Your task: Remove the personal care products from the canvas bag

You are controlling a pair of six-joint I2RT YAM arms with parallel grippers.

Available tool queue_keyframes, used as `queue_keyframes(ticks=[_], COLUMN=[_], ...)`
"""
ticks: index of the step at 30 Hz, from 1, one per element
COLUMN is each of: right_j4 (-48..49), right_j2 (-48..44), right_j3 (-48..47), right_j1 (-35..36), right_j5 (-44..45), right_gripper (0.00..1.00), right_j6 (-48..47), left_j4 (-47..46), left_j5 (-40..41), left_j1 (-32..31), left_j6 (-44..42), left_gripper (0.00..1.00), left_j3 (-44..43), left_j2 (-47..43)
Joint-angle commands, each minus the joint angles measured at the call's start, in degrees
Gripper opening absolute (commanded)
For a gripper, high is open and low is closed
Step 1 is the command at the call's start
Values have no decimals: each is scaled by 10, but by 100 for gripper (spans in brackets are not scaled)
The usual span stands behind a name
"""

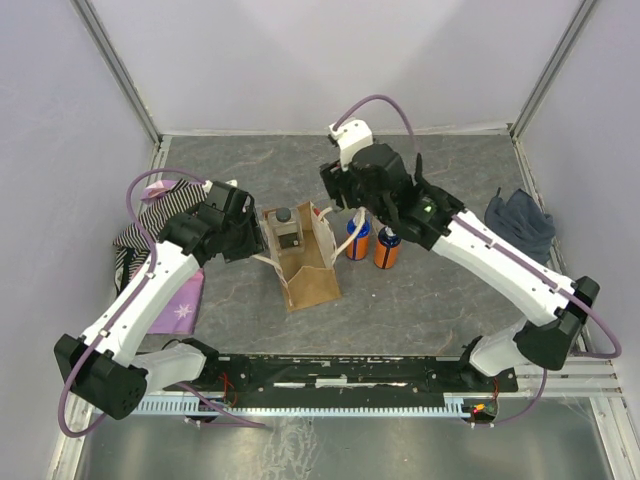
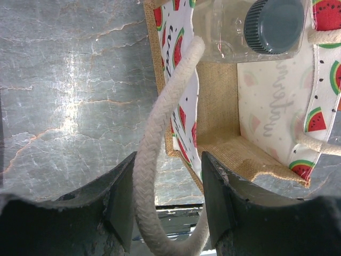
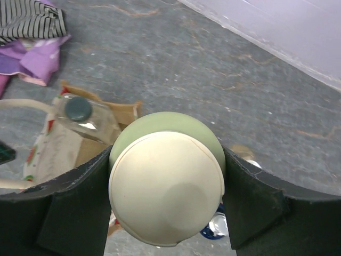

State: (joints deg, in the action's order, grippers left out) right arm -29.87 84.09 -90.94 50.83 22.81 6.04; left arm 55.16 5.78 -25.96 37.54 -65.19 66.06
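Even, diffuse overhead light in the top view; walls pale lilac, no hard shadows, only soft dark patches under the arms. Table [image 1: 450,290] reads matte grey, mild wide-angle bend at the frame edges.

Left wrist view: strong white glare on the table surface, centre-left, washing out the marbling. Fingers [image 2: 120,210] near the lens are dark and soft; rope handle [image 2: 160,122] sharp, bottle [image 2: 250,29] slightly soft with highlights.

Right wrist view: cream bottle [image 3: 166,193] close, evenly lit, slightly blurred; fingers underexposed; background table reasonably crisp.
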Motion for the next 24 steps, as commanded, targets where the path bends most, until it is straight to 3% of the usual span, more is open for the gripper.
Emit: queue_keyframes(ticks=[1,13,24], right_j4=[43,34,112], right_j2=[-69,-113,-121], right_j3=[-36,15,166], right_j1=[-53,-187,-281], right_j5=[24,20,-2], right_gripper=[38,39,37], right_j6=[-13,-23,24], left_j4=[-24,-30,-18], left_j5=[-9,-14,-5], left_j1=[1,2,1], left_j6=[-9,-5,-11], left_gripper=[56,56,56], left_j3=[1,10,10], left_j2=[4,1,-2])
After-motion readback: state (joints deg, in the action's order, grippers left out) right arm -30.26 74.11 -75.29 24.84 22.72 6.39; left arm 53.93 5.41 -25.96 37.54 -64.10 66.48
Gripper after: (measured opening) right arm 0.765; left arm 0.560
